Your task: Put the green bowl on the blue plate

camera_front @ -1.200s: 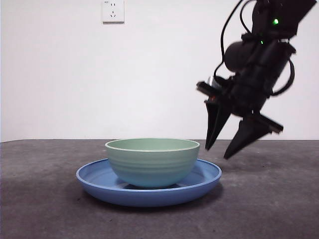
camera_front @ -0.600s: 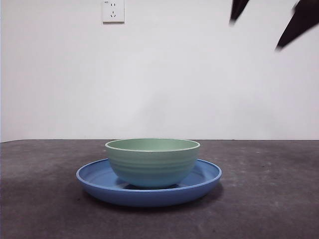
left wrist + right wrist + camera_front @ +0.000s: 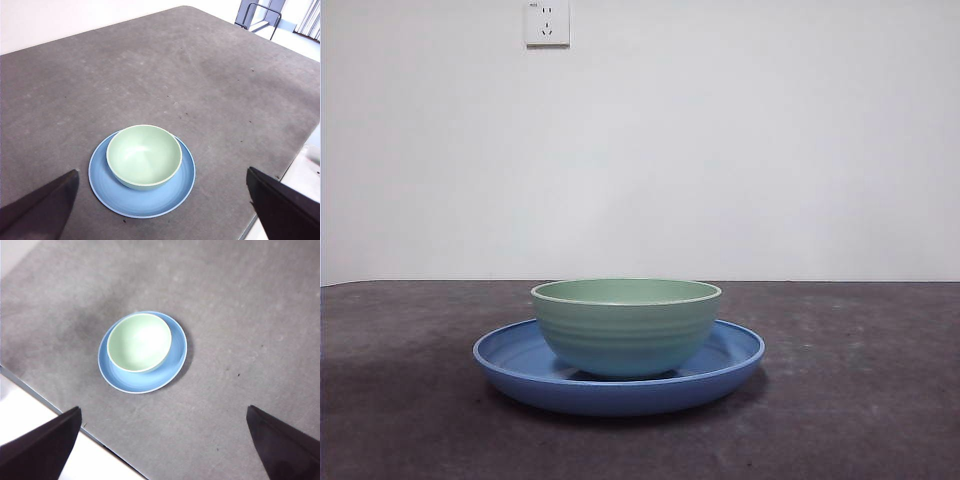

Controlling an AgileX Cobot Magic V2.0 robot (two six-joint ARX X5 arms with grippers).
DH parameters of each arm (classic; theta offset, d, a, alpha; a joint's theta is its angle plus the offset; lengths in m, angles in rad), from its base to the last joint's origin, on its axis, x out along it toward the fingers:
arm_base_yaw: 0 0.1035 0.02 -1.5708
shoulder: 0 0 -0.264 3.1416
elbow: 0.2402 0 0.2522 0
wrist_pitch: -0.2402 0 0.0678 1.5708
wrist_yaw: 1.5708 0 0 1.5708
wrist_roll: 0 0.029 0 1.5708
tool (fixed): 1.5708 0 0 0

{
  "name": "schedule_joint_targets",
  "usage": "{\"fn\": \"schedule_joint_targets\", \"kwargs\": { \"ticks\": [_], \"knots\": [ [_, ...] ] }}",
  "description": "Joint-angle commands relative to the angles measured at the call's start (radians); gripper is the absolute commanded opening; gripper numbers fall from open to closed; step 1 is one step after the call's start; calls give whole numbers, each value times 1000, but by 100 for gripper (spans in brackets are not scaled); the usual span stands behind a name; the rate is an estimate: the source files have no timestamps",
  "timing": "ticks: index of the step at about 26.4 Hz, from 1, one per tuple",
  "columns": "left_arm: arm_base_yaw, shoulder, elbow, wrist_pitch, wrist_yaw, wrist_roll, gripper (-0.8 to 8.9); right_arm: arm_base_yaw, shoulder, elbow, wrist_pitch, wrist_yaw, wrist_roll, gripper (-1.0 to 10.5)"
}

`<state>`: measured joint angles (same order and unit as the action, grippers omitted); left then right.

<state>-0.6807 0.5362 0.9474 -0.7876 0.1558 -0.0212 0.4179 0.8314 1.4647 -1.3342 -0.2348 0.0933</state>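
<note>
The green bowl (image 3: pixel 625 325) stands upright and empty inside the blue plate (image 3: pixel 510 362) on the dark table. Both wrist views look down on the pair from high up: green bowl (image 3: pixel 144 156) on blue plate (image 3: pixel 142 204), and green bowl (image 3: pixel 139 342) on blue plate (image 3: pixel 176 352). My left gripper (image 3: pixel 162 210) is open, well above the table with nothing between its jaws. Open and empty as well, my right gripper (image 3: pixel 162 445) hangs high over the table. Neither gripper shows in the front view.
A white wall with a socket (image 3: pixel 547 21) stands behind the table. The table's edge (image 3: pixel 60 412) runs near the plate in the right wrist view, with white floor beyond. A metal frame (image 3: pixel 257 20) stands past the table's far corner.
The gripper that hung open beside the bowl's right side rose up and out of the front view. Bowl and plate have not moved.
</note>
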Motion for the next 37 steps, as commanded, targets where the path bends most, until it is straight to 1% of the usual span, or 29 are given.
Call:
{"fn": "schedule_joint_targets", "kwargs": {
  "ticks": [1, 4, 7, 8, 9, 10, 11, 12, 15, 30, 34, 35, 36, 37],
  "knots": [
    [-5, 5, 13, 11, 1, -6, 598, 5, -27, -20, -40, 0, -4, 599],
    [-5, 5, 13, 18, 1, -6, 598, 5, -66, -66, -48, -9, 3, 599],
    [-5, 5, 13, 18, 1, -6, 588, 5, -77, -72, -47, -31, 8, 586],
    [-5, 5, 13, 18, 1, -6, 548, 5, -77, -72, -48, -31, 12, 494],
    [-5, 5, 13, 18, 2, -6, 327, 5, -77, -72, -50, -31, 11, 212],
    [-5, 5, 13, 18, 2, -6, 74, 5, -77, -72, -50, -32, 12, -3],
    [-5, 5, 13, 18, 2, -10, 8, 5, -77, -72, -49, -33, 12, 18],
    [-5, 5, 13, 20, 2, -11, 34, 5, -77, -72, -48, -41, 11, 19],
    [-5, 5, 13, 21, 2, -18, 32, 5, -77, -71, -45, -56, 11, 19],
    [2, 5, 12, 23, 0, -17, 32, 5, -77, -70, -44, -53, 11, 19],
    [84, -3, 10, 20, 6, -4, 32, 5, -77, -70, -43, -53, 11, 19],
    [120, -7, 6, 26, 6, 21, 32, 5, -77, -70, -43, -53, 11, 19],
    [161, -11, -2, 33, 1, 25, 32, 5, -77, -70, -43, -53, 10, 19],
    [199, -16, -13, 39, 0, 6, 32, 5, -77, -70, -43, -53, 10, 19]
  ]
}}
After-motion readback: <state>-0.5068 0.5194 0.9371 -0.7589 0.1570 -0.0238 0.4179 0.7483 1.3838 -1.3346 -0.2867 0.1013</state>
